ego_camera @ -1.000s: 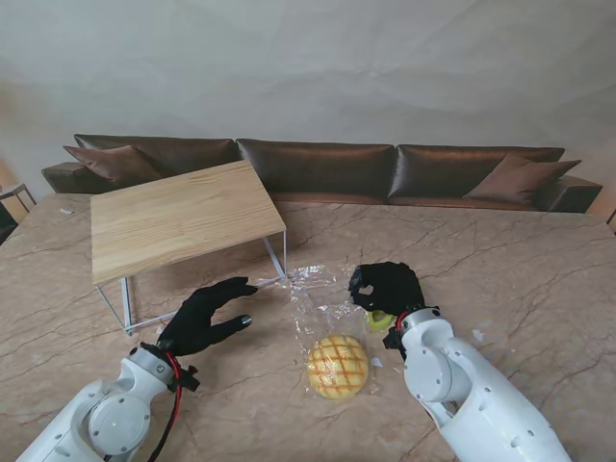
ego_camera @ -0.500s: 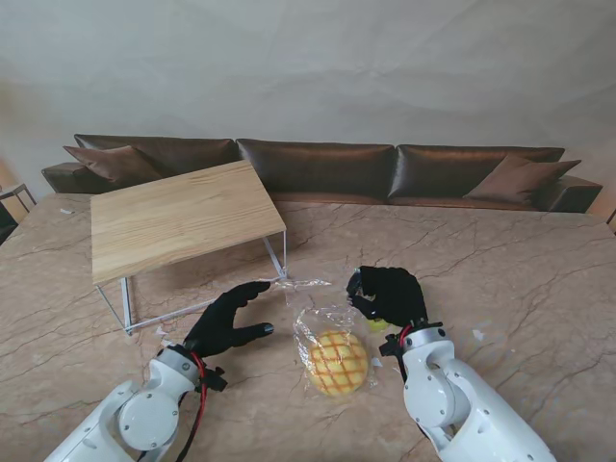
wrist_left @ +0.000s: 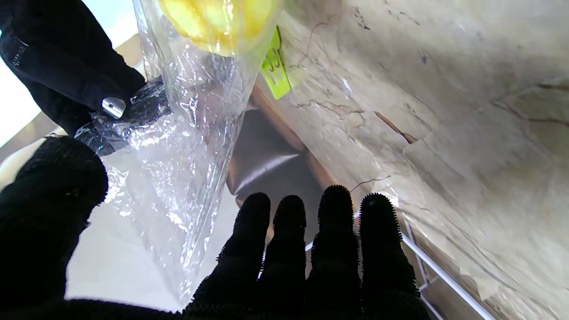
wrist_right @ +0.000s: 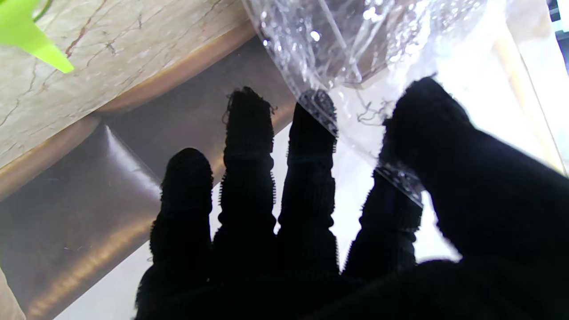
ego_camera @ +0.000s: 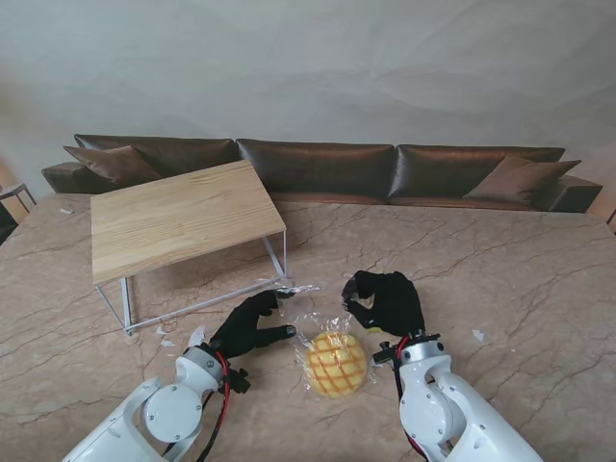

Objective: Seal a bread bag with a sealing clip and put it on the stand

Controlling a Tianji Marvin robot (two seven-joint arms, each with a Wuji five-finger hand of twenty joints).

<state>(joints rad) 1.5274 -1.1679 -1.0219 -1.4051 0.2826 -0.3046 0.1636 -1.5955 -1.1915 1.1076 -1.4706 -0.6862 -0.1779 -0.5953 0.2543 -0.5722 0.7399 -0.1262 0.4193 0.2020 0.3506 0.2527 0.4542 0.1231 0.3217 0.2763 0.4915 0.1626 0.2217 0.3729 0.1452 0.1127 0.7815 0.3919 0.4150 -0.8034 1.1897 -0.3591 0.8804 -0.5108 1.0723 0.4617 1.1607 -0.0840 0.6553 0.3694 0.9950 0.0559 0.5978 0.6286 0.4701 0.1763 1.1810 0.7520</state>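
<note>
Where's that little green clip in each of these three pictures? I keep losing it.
Stand view: the green clip is a sliver on the table, mostly hidden by the right hand.
Left wrist view: green clip on the marble beside the bread bag.
Right wrist view: only a green tip at a corner.
Shared landmark: the clear bread bag.

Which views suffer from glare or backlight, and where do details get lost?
Left wrist view: glare on the clear bread bag, and the left hand is a black silhouette. Right wrist view: bright backlight behind the right hand, glove detail lost. Stand view: even, soft light; bag hard to see.
</note>
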